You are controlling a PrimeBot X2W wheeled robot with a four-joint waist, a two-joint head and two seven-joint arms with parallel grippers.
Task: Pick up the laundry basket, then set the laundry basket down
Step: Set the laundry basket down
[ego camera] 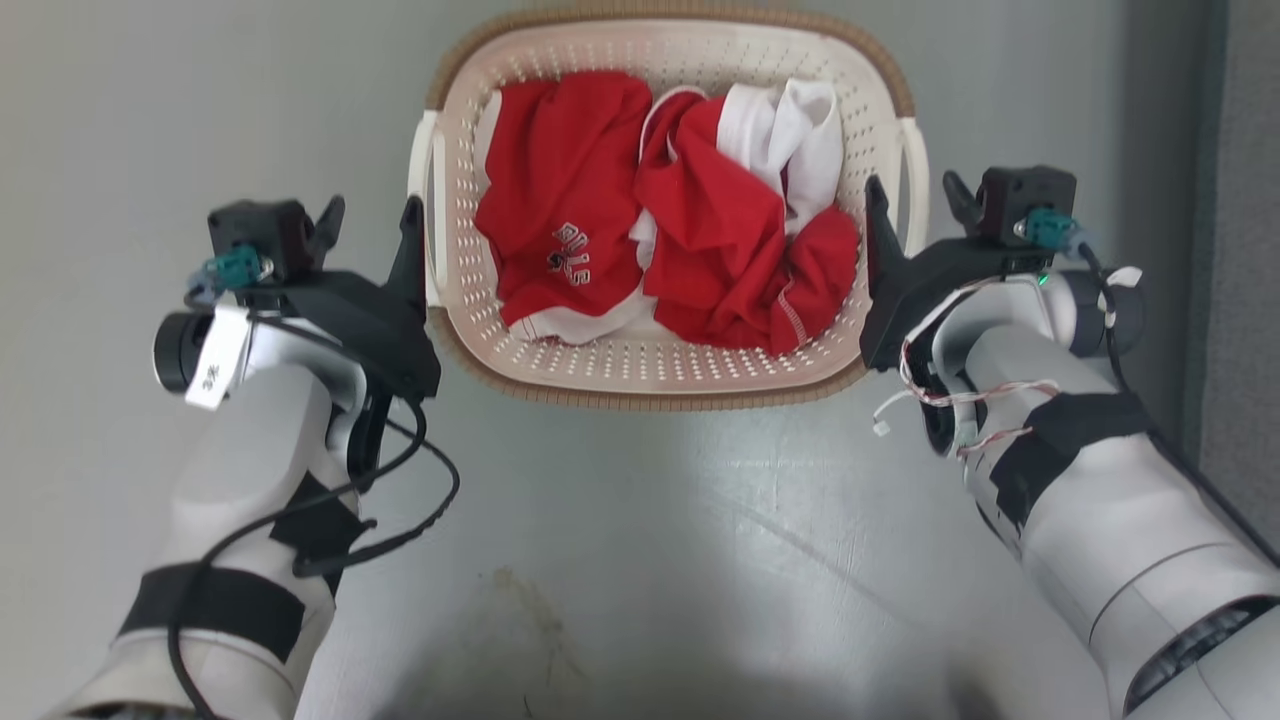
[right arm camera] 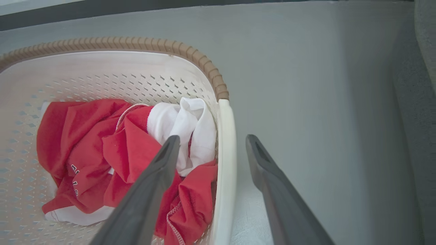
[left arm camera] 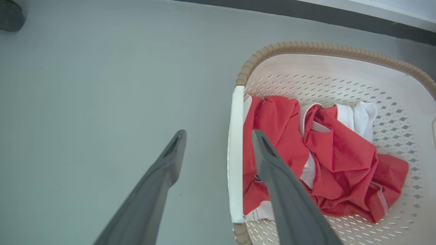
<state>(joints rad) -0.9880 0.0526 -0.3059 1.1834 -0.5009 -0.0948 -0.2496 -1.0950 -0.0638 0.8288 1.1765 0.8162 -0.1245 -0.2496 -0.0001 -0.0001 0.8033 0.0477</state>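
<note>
Both my tools are open and astride the laundry basket's handles, pre-grasp by my read.

The basket sits on the grey floor dead ahead, between my arms, with red and white clothes inside. Its long axis runs left to right, with a loop handle on each short end. My left tool has the left handle between its fingers, one finger inside the wall and one outside. My right tool brackets the right handle the same way. Both handles run along my fingers. I can't tell whether anything touches. Both arms are equally near; next, I'd say, close both tools and lift level.
</note>
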